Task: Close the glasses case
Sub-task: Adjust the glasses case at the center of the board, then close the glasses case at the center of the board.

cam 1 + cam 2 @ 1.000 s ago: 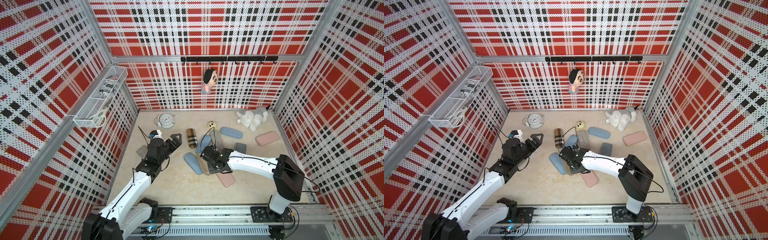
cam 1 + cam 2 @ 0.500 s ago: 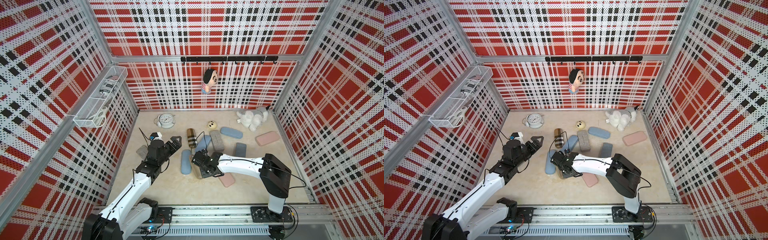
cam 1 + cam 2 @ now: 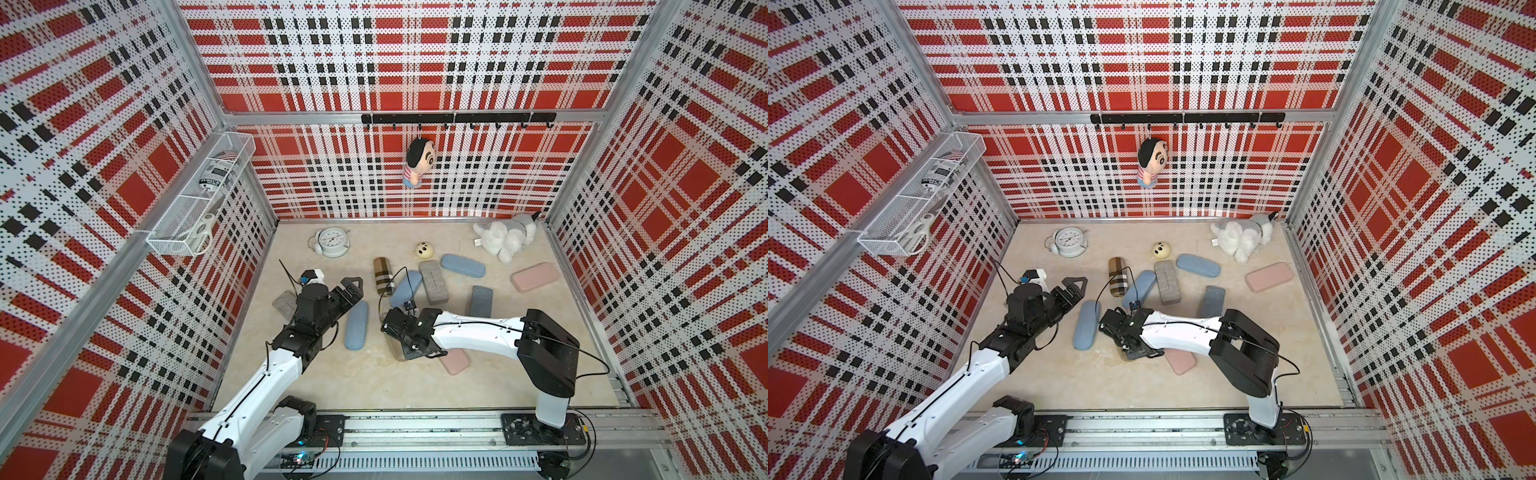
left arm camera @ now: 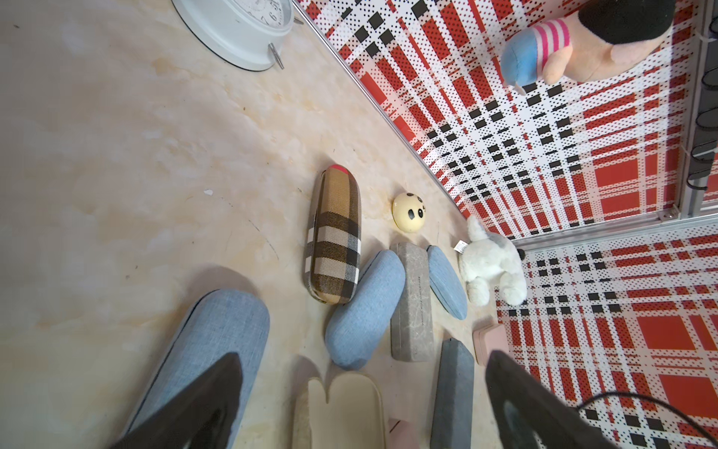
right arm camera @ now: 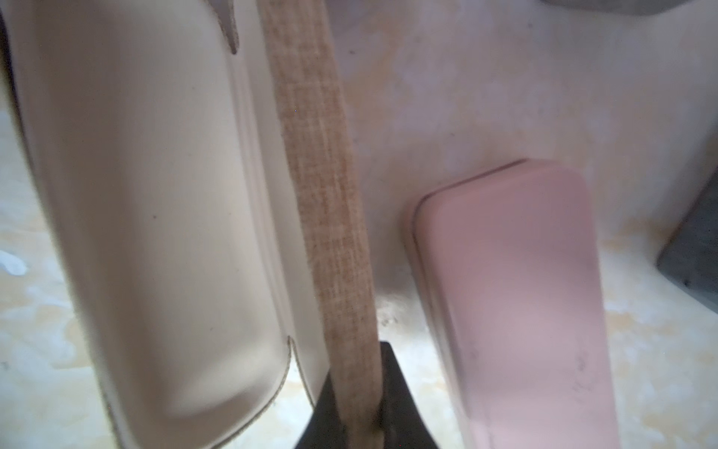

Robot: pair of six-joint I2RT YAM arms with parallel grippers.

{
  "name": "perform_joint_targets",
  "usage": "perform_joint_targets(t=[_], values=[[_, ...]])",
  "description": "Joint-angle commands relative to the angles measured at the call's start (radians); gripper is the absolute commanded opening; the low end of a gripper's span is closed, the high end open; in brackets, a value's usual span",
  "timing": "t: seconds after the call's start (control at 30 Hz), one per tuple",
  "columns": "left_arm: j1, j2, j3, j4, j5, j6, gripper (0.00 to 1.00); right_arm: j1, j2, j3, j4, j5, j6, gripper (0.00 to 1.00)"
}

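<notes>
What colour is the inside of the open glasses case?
Cream; the right wrist view shows the case best.

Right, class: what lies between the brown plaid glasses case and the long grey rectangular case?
A closed light-blue fabric glasses case, slanted between the brown plaid glasses case and the long grey rectangular case; clearest in the left wrist view.

Left arm (image 3: 266,378) and right arm (image 3: 473,332): white shells, chunky black joints. Thin black cable (image 3: 388,282) loops right behind the black right tool (image 3: 407,352); little white-and-blue box (image 3: 312,276) sits behind the black left tool (image 3: 353,292).
</notes>
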Motion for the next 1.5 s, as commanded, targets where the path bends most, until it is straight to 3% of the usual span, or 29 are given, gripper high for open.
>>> perform_joint_targets(t=[0.0, 0.27, 0.53, 0.57, 0.63, 0.77, 0.83, 1.13, 1.47], values=[[-0.044, -0.004, -0.018, 0.016, -0.033, -0.011, 0.98, 0.007, -0.058, -0.027, -0.059, 0.067, 0.067, 0.14], [-0.158, 0.002, -0.056, 0.035, -0.092, -0.058, 0.98, 0.023, -0.081, -0.045, -0.032, 0.059, 0.07, 0.45], [-0.238, 0.043, -0.073, 0.04, -0.133, -0.087, 0.99, 0.033, -0.243, -0.055, -0.074, 0.086, 0.069, 0.57], [-0.246, 0.048, -0.073, 0.04, -0.137, -0.09, 0.94, 0.032, -0.275, -0.06, -0.081, 0.1, 0.068, 0.57], [-0.261, 0.055, -0.077, 0.04, -0.147, -0.096, 0.75, 0.029, -0.322, -0.065, -0.088, 0.129, 0.053, 0.54], [-0.282, 0.068, -0.091, 0.034, -0.168, -0.119, 0.03, -0.027, -0.37, -0.1, -0.052, 0.111, 0.003, 0.16], [-0.292, 0.085, -0.101, 0.034, -0.162, -0.129, 0.0, -0.075, -0.375, -0.128, -0.002, 0.061, -0.028, 0.0], [-0.383, 0.172, -0.122, 0.024, -0.174, -0.168, 0.0, -0.17, -0.271, -0.169, 0.144, -0.047, -0.114, 0.0], [-0.429, 0.26, -0.114, 0.046, -0.171, -0.182, 0.0, -0.184, -0.142, -0.131, 0.189, -0.099, -0.158, 0.0]])
